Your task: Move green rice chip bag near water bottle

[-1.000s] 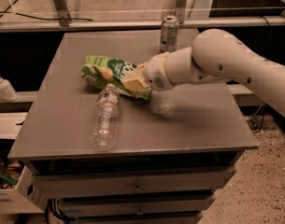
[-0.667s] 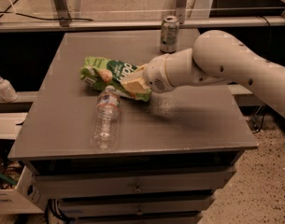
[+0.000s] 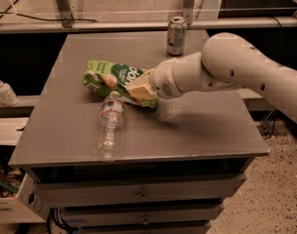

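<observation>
The white robot arm (image 3: 235,67) reaches in from the right across the grey worktop (image 3: 201,126), and its gripper (image 3: 142,90) sits at the right end of the flat, crinkly bright-green rice chip bag (image 3: 111,74). The pale fingers (image 3: 138,87) are opening at that end of the pouch, with a strip of green edge showing just below them.

The bag is near the middle of the worktop, stretching left from the gripper with its dark oval logo and white lettering facing up. Right in front of it lies the clear plastic water bottle (image 3: 110,126) on its side, its cap end pointing at the bag's lower edge, so close that I cannot tell whether they touch.

A short silver can (image 3: 176,29) stands upright at the far edge, well apart from both. Off the worktop to the left stands a small pump bottle (image 3: 3,89).
</observation>
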Robot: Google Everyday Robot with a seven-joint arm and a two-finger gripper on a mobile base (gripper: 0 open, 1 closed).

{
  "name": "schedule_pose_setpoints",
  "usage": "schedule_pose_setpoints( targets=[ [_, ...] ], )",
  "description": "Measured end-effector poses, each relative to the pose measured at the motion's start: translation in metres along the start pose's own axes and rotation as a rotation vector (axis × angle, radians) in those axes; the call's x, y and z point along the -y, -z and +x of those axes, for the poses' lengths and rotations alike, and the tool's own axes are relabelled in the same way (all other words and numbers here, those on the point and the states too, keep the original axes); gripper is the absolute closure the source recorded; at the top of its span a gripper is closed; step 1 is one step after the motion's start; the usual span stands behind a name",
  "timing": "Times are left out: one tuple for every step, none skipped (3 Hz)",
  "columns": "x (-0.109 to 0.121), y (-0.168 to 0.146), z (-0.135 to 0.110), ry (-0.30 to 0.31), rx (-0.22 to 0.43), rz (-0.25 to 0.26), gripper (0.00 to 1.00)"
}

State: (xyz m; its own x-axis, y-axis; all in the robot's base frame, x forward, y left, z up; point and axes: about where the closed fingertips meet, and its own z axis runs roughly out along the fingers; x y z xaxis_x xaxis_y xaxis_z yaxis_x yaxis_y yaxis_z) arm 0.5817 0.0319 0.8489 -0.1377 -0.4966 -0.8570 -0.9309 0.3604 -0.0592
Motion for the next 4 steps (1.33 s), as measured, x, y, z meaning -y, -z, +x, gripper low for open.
schedule_pose_setpoints(
  targets=[
    [0.000, 0.001, 0.000, -0.004, -0.002, 0.001, 0.36],
    [-0.001, 0.001, 0.001, -0.010, -0.001, -0.002, 0.13],
    [0.000, 0.002, -0.001, -0.009, 0.005, -0.003, 0.00],
    [0.009, 0.011, 0.002, -0.011, 0.010, 0.026, 0.00]
  ],
)
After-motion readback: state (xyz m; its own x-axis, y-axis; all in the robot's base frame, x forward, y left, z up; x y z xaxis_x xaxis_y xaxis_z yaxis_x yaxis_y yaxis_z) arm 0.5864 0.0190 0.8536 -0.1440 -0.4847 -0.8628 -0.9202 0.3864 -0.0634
